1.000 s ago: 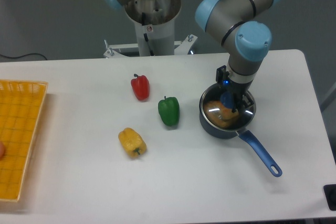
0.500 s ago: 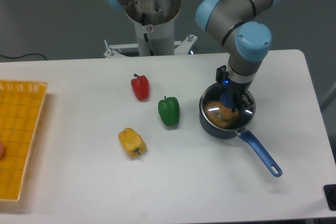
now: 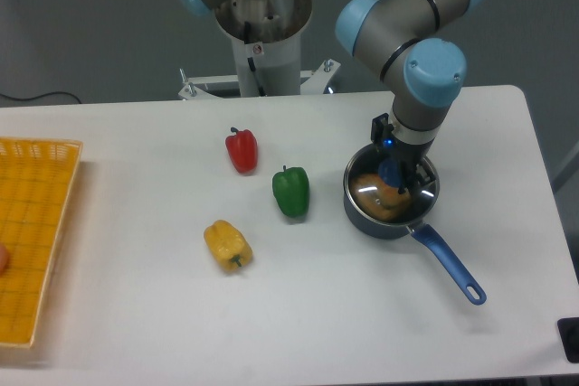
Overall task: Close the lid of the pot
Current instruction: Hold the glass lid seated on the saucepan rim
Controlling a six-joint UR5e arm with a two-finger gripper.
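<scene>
Directly beneath the tool [image 3: 394, 180]: the pot lid [image 3: 391, 192], seated flat on the pot [image 3: 384, 216], blue knob caught between the tool's fingers, so gripping the lid by its knob as far as visible. Something orange seen through the glass, under the tool. Out from the pot, down and to the right of the tool: long blue handle [image 3: 450, 264] sticking out above the white tabletop [image 3: 344, 314]. Left of the tool, near the pot but apart: green pepper [image 3: 291, 192]. Farther left: red pepper [image 3: 242, 150] and yellow pepper [image 3: 227, 245]. Far left of the tool, at the edge: yellow basket [image 3: 32, 241].
</scene>
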